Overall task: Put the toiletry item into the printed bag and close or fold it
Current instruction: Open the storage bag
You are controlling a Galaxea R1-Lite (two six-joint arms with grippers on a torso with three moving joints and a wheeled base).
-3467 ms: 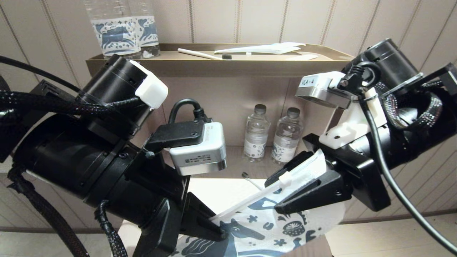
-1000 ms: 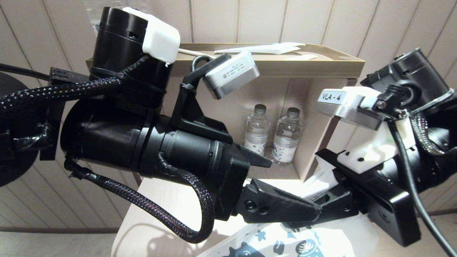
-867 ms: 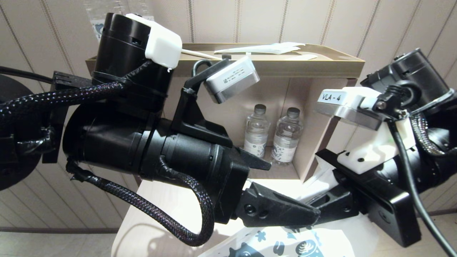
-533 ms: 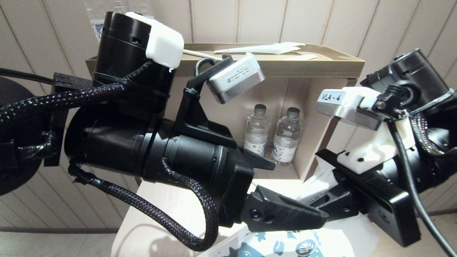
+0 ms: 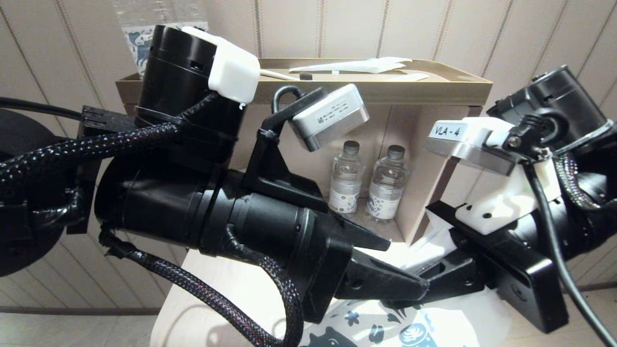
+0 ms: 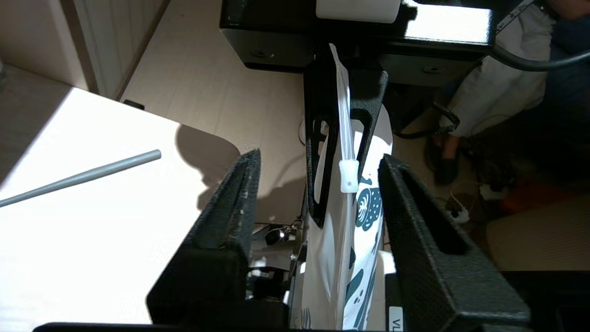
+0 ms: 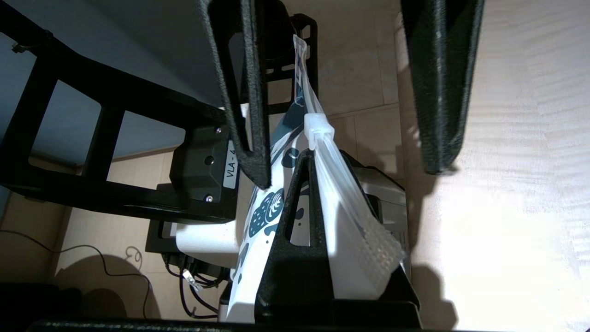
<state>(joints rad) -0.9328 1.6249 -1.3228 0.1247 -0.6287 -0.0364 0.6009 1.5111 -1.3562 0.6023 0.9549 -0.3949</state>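
The printed bag [image 5: 385, 327] hangs on edge over the table's front, white with dark blue motifs. My right gripper [image 7: 318, 166] is shut on one end of its zipper strip. A white slider [image 6: 349, 175] sits on that strip just beyond the right fingers. My left gripper [image 6: 320, 157] is open, one finger on each side of the bag [image 6: 364, 240] near the slider, touching neither side. A slim pale rod, the toothbrush handle [image 6: 83, 177], lies on the table; its head is out of view. In the head view the left gripper [image 5: 407, 270] meets the right one.
A gold tray [image 5: 434, 84] on top of the shelf unit holds a cream-handled toothbrush [image 5: 277, 73] and a plain white wrapper [image 5: 356, 65]. Two small water bottles [image 5: 346, 178] stand in the shelf recess. The pale table [image 5: 231, 289] lies below the arms.
3.5 s ago my left gripper gripped the bag's lower end; it has let go, turned and risen. Over the last second it slid right and down, its fingers now straddling the slider.
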